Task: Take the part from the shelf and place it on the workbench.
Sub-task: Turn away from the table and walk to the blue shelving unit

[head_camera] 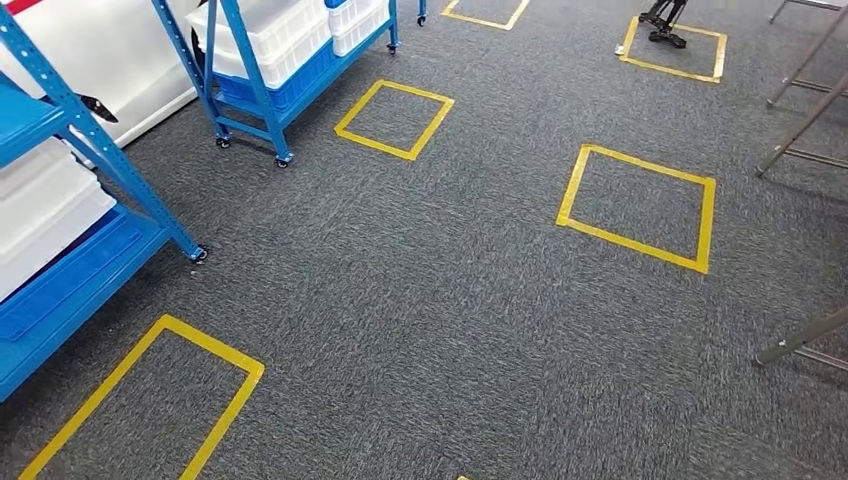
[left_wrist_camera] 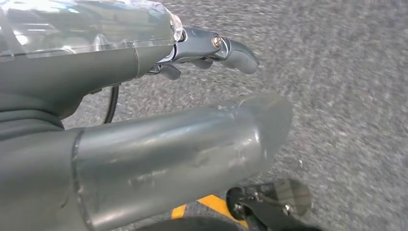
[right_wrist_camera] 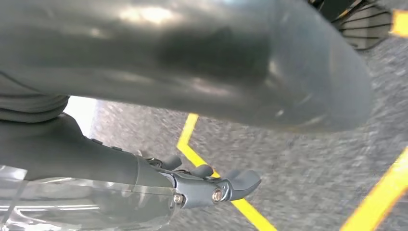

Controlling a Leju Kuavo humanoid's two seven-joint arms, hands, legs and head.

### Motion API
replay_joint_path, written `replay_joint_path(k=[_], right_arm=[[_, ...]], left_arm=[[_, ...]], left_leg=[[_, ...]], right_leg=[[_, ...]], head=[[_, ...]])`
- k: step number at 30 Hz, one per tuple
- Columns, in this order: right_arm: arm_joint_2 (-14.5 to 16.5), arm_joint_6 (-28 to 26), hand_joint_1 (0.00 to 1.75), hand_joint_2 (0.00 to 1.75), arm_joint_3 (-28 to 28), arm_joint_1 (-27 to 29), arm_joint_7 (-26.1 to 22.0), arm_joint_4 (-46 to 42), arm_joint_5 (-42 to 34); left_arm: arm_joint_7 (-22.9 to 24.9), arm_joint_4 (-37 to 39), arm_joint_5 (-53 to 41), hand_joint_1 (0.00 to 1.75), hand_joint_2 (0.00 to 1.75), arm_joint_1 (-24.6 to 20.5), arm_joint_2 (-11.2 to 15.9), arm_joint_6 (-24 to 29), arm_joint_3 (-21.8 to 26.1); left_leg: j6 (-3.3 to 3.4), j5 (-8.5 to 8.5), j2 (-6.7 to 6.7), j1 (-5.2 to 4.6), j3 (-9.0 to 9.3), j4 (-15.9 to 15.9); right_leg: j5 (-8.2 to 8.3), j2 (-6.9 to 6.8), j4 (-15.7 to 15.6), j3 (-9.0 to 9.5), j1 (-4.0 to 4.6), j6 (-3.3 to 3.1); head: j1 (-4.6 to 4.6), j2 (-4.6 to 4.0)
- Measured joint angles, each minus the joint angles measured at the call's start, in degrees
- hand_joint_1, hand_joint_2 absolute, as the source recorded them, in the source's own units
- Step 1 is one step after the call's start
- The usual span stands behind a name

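Two blue shelves on castors stand to the left over grey carpet: a near shelf (head_camera: 70,270) and a far shelf (head_camera: 262,90), both loaded with white bins (head_camera: 40,210). A small dark object (head_camera: 97,106) pokes out behind the near shelf's upright; I cannot tell what it is. My left hand (left_wrist_camera: 211,50) hangs over the carpet with its fingers stretched out and nothing in them. My right hand (right_wrist_camera: 211,185) hangs the same way over yellow floor tape, holding nothing. The thick grey thumbs (left_wrist_camera: 183,154) fill much of both wrist views.
Yellow tape squares (head_camera: 640,205) mark the carpet, one just ahead on the left (head_camera: 150,400). Grey metal frame legs (head_camera: 805,115) slant in at the right edge. A black stand (head_camera: 662,25) sits in a far tape square.
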Motion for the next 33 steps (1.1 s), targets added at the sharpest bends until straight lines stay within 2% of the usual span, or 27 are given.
replay_joint_path(k=[1, 2, 3, 4, 5, 6, 8, 9, 10, 12, 13, 15, 16, 17, 18, 19, 20, 21, 23, 24, 25, 27, 28, 30, 31, 32, 33], right_arm=[[-0.02, 0.04, 0.00, 0.00, -0.08, 0.10, 0.00, 0.01, 0.19], [-0.01, 0.08, 0.00, 0.00, -0.15, 0.19, 0.02, 0.01, 0.35], [-0.01, 0.11, 0.00, 0.00, -0.21, 0.27, 0.03, 0.02, 0.50], [-0.02, 0.11, 0.00, 0.00, -0.26, 0.35, 0.03, 0.02, 0.65], [-0.03, 0.13, 0.00, 0.00, -0.29, 0.37, 0.03, 0.02, 0.81], [-0.05, 0.17, 0.00, 0.00, -0.32, 0.40, 0.03, 0.02, 0.97], [-0.09, 0.45, 0.00, 0.00, -0.42, 0.48, 0.02, 0.03, 1.23], [-0.10, 0.63, 0.00, 0.00, -0.48, 0.47, -0.01, 0.03, 1.37], [-0.10, 0.80, 0.00, 0.00, -0.53, 0.39, -0.04, 0.04, 1.52], [-0.08, 1.01, 0.00, 0.00, -0.61, 0.11, -0.06, 0.04, 1.97], [-0.08, 1.08, 0.00, 0.00, -0.63, 0.02, -0.03, 0.04, 2.24], [-0.08, 1.14, 0.00, 0.00, -0.68, 0.14, 0.03, 0.03, 2.75], [-0.10, 1.15, 0.00, 0.00, -0.72, 0.26, 0.08, 0.03, 2.95], [-0.10, 1.18, 0.00, 0.00, -0.76, 0.37, 0.10, 0.03, 3.11], [-0.10, 1.23, 0.00, 0.00, -0.79, 0.43, 0.12, 0.04, 3.19], [-0.10, 1.32, 0.00, 0.00, -0.81, 0.43, 0.14, 0.04, 3.24], [-0.10, 1.44, 0.00, 0.00, -0.83, 0.39, 0.14, 0.04, 3.26], [-0.10, 1.56, 0.00, 0.00, -0.83, 0.33, 0.14, 0.04, 3.28], [-0.08, 1.76, 0.00, 0.00, -0.84, 0.24, 0.14, 0.04, 3.37], [-0.06, 1.83, 0.00, 0.00, -0.84, 0.24, 0.14, 0.04, 3.45], [-0.04, 1.89, 0.00, 0.00, -0.85, 0.21, 0.14, 0.03, 3.53], [-0.02, 1.98, 0.00, 0.00, -0.85, -0.09, 0.13, 0.02, 3.76], [-0.02, 2.01, 0.00, 0.00, -0.85, -0.25, 0.13, 0.00, 3.85], [-0.01, 2.04, 0.00, 0.00, -0.85, -0.32, 0.11, -0.03, 3.96], [0.00, 2.07, 0.00, 0.00, -0.85, -0.21, 0.11, -0.02, 3.96], [0.01, 2.10, 0.00, 0.00, -0.85, -0.10, 0.10, -0.02, 3.97], [0.01, 2.12, 0.00, 0.00, -0.85, 0.00, 0.12, -0.01, 3.98]], left_arm=[[0.01, 0.00, 0.05, 0.00, 0.00, -0.11, -0.02, 0.04, 0.01], [0.02, 0.00, 0.18, 0.00, 0.00, -0.23, -0.03, 0.06, 0.03], [0.04, 0.00, 0.36, 0.00, 0.00, -0.29, -0.03, 0.05, 0.07], [0.09, 0.00, 0.65, 0.00, 0.00, -0.28, -0.04, 0.00, 0.14], [0.17, 0.00, 0.94, 0.00, 0.00, -0.25, -0.04, -0.14, 0.23], [0.27, 0.00, 1.25, 0.00, 0.00, -0.23, -0.04, -0.40, 0.35], [0.43, 0.00, 1.97, 0.00, 0.00, -0.28, -0.03, -1.17, 0.65], [0.47, 0.00, 2.38, 0.00, 0.00, -0.36, -0.03, -1.57, 0.86], [0.53, 0.00, 2.80, 0.00, 0.00, -0.40, -0.02, -1.96, 1.13], [1.00, 0.00, 3.72, 0.00, 0.00, -0.41, -0.01, -2.61, 1.82], [1.39, 0.00, 4.17, 0.00, 0.00, -0.39, 0.01, -2.91, 2.25], [1.96, 0.00, 4.72, 0.00, 0.00, -0.51, 0.03, -3.47, 3.01], [1.95, 0.00, 4.78, 0.00, 0.00, -0.61, 0.03, -3.74, 3.25], [1.87, 0.00, 4.76, 0.00, 0.00, -0.70, 0.03, -3.97, 3.38], [1.83, 0.00, 4.74, 0.00, 0.00, -0.75, 0.03, -4.14, 3.44], [1.92, 0.00, 4.69, 0.00, 0.00, -0.76, 0.03, -4.26, 3.49], [2.08, 0.00, 4.63, 0.00, 0.00, -0.73, 0.03, -4.33, 3.56], [2.29, 0.00, 4.48, 0.00, 0.00, -0.69, 0.03, -4.38, 3.64], [2.77, 0.00, 4.10, 0.00, 0.00, -0.74, 0.06, -4.39, 3.73], [3.00, 0.00, 3.87, 0.00, 0.00, -0.83, 0.08, -4.37, 3.75], [3.22, 0.00, 3.72, 0.00, 0.00, -0.89, 0.11, -4.36, 3.75], [3.47, 0.00, 3.55, 0.00, 0.00, -0.82, 0.14, -4.35, 3.76], [3.52, 0.00, 3.54, 0.00, 0.00, -0.70, 0.14, -4.37, 3.78], [3.57, 0.00, 3.52, 0.00, 0.00, -0.67, 0.12, -4.38, 3.79], [3.58, 0.00, 3.51, 0.00, 0.00, -0.75, 0.10, -4.39, 3.79], [3.60, 0.00, 3.50, 0.00, 0.00, -0.87, 0.10, -4.41, 3.79], [3.60, 0.00, 3.50, 0.00, 0.00, -0.95, 0.10, -4.43, 3.79]], left_leg=[[0.14, 0.14, -0.67, 0.00, -0.10, -0.09], [0.24, 0.21, -1.41, 0.01, -0.23, -0.05], [0.24, 0.22, -2.21, 0.01, -0.30, 0.03], [0.20, 0.20, -3.04, 0.04, -0.32, 0.17], [0.11, 0.13, -3.87, 0.10, -0.32, 0.36], [-0.08, 0.02, -4.72, 0.20, -0.32, 0.64], [-0.72, -0.38, -6.23, 0.34, -0.58, 1.41], [-1.10, -0.52, -6.82, 0.36, -0.78, 1.72], [-1.49, -0.59, -7.32, 0.36, -1.07, 1.89], [-2.21, -0.54, -8.28, 0.44, -1.41, 1.91], [-2.51, -0.77, -7.90, 0.45, -1.63, 2.24], [-3.04, -3.08, -5.12, 0.44, -3.25, 5.80], [-3.24, -5.05, -3.32, 0.45, -4.91, 9.29], [-3.43, -7.02, -2.23, 0.51, -6.87, 13.36], [-3.55, -8.30, -1.78, 0.57, -8.51, 16.77], [-3.59, -8.56, -1.60, 0.60, -9.35, 18.56], [-3.53, -7.60, -1.47, 0.60, -8.97, 17.92], [-3.36, -5.77, -1.13, 0.54, -7.45, 15.04], [-2.63, -2.20, 1.05, 0.14, -3.10, 6.69], [-2.21, -1.33, 2.01, -0.14, -1.69, 3.84], [-1.84, -1.08, 2.59, -0.39, -1.06, 2.36], [-1.26, -0.98, 1.65, -0.54, -1.07, 1.81], [-1.00, -0.71, 1.07, -0.38, -0.82, 1.38], [-0.38, -0.04, -0.09, 0.09, -0.29, 0.43], [-0.22, 0.19, -0.66, 0.22, -0.20, 0.23], [-0.07, 0.27, -1.32, 0.26, -0.29, 0.21], [-0.01, 0.30, -2.06, 0.27, -0.38, 0.26]], right_leg=[[-1.84, 1.69, 3.41, -1.67, -0.15, 0.13], [-3.49, 2.44, 7.13, -3.56, -0.25, 0.25], [-4.33, 2.72, 10.03, -5.10, -0.34, 0.38], [-4.00, 2.80, 11.14, -5.83, -0.43, 0.50], [-2.55, 2.89, 10.06, -5.52, -0.52, 0.60], [-0.25, 3.33, 6.92, -4.23, -0.69, 0.71], [3.13, 5.67, -0.14, -1.19, -1.00, 0.84], [3.85, 6.54, -2.25, -0.33, -1.06, 0.76], [3.82, 6.98, -2.94, -0.09, -0.98, 0.56], [3.95, 5.84, -3.06, -0.10, -0.85, -0.13], [4.02, 5.21, -3.22, -0.02, -0.83, -0.51], [4.13, 3.69, -3.55, 0.07, -0.87, -1.25], [4.08, 2.90, -3.57, 0.07, -0.71, -1.49], [4.01, 2.05, -3.57, 0.04, -0.58, -1.66], [3.93, 1.19, -3.55, 0.03, -0.44, -1.74], [3.83, 0.35, -3.54, 0.07, -0.35, -1.80], [3.72, -0.43, -3.54, 0.17, -0.28, -1.79], [3.60, -1.15, -3.53, 0.35, -0.24, -1.75], [3.28, -2.47, -3.53, 0.84, -0.08, -1.48], [3.13, -3.04, -3.54, 1.04, -0.02, -1.25], [3.01, -3.59, -3.56, 1.20, 0.03, -0.98], [2.92, -4.57, -3.81, 1.59, 0.03, -0.39], [2.77, -4.23, -3.82, 1.84, -0.04, -0.06], [1.02, -1.14, -1.61, 1.09, -0.23, 0.49], [-0.66, 0.84, 1.32, -0.34, -0.39, 0.67], [-2.51, 2.15, 5.12, -2.32, -0.45, 0.81], [-3.88, 2.65, 8.86, -4.32, -0.48, 0.95]], head=[[0.12, 0.00], [0.19, 0.00], [0.26, 0.00], [0.28, 0.00], [0.30, 0.00], [0.34, 0.00], [0.40, 0.00], [0.43, 0.00], [0.47, 0.00], [0.51, 0.00], [0.51, 0.00], [0.10, 0.00], [-0.12, 0.00], [-0.32, 0.00], [-0.33, 0.00], [-0.34, 0.00], [-0.35, 0.00], [-0.35, 0.00], [-0.33, 0.00], [-0.32, 0.00], [-0.30, 0.00], [-0.32, 0.00], [-0.26, 0.00], [-0.06, 0.00], [0.09, 0.00], [0.16, 0.00], [0.21, 0.00]])
